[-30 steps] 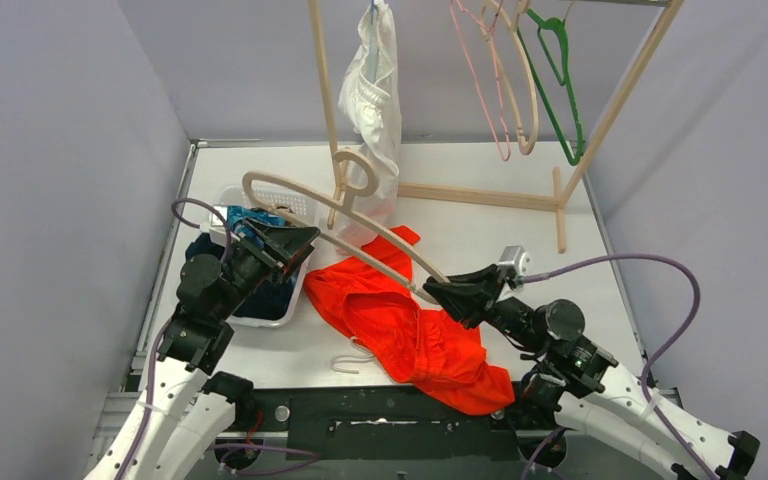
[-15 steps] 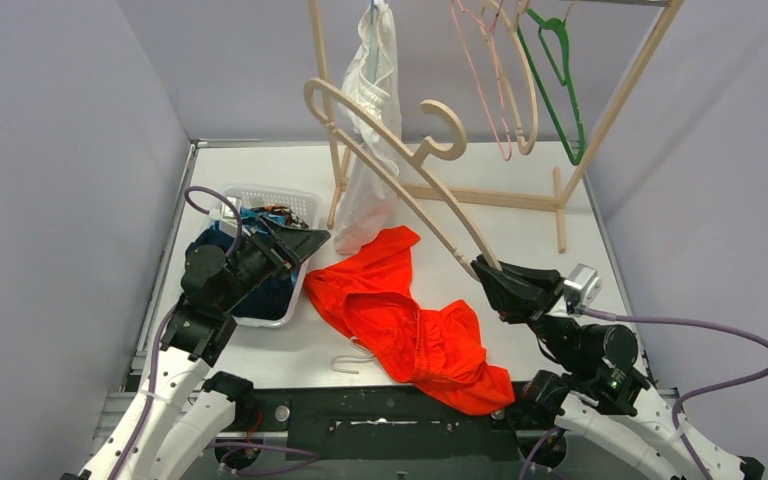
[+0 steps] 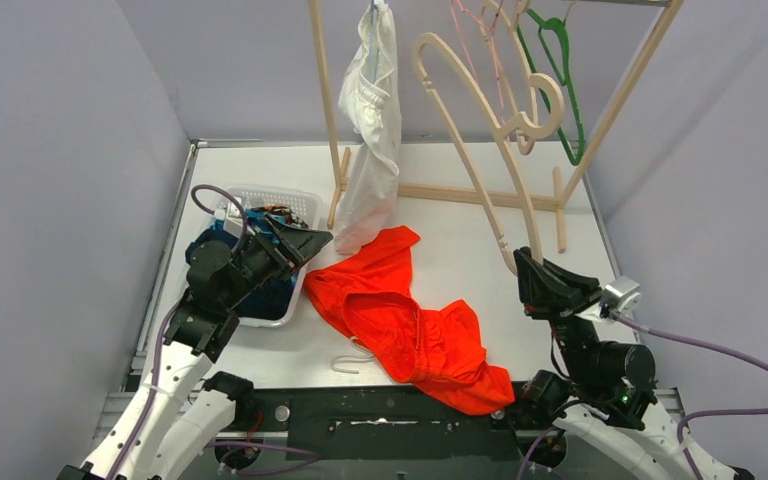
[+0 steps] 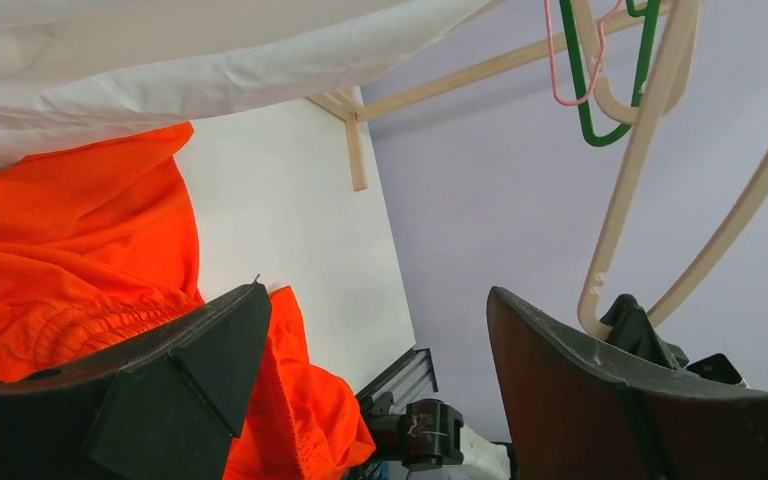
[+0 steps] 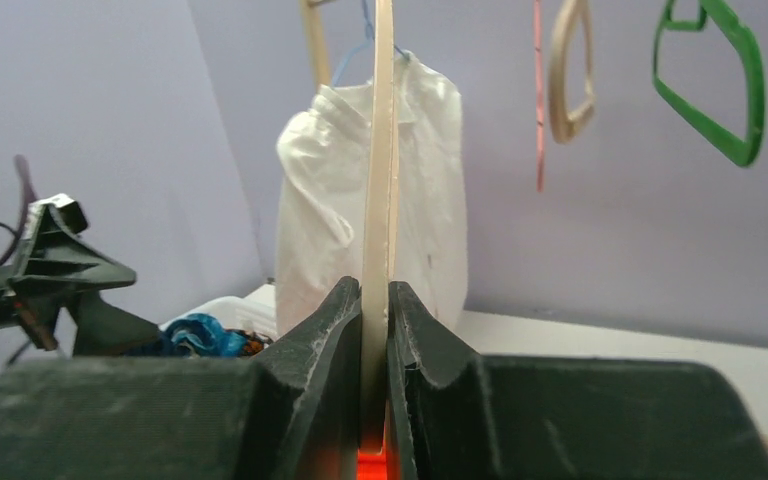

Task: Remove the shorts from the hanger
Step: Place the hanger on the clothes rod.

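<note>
My right gripper (image 3: pixel 522 262) (image 5: pixel 378 300) is shut on the lower end of a bare beige hanger (image 3: pixel 507 128) (image 5: pixel 380 150), which it holds upright at the right, its hook up near the rack's hangers. Bright orange shorts (image 3: pixel 400 310) (image 4: pixel 60 230) lie crumpled on the table between the arms, off any hanger. White shorts (image 3: pixel 370 120) (image 5: pixel 330 220) hang from the rack at the back. My left gripper (image 3: pixel 305 248) (image 4: pixel 375 300) stands open and empty over the basket's right rim, pointing at the orange shorts.
A white basket (image 3: pixel 300 200) at the left holds teal-blue shorts (image 3: pixel 250 222) and dark navy shorts (image 3: pixel 205 248). The wooden rack (image 3: pixel 480 195) carries a pink hanger (image 3: pixel 485 90) and a green hanger (image 3: pixel 560 100). The orange shorts' white drawstring (image 3: pixel 355 355) lies by the near edge.
My right arm has swung the beige hanger from low over the orange shorts up and to the right, standing it upright. The left gripper has hardly moved.
</note>
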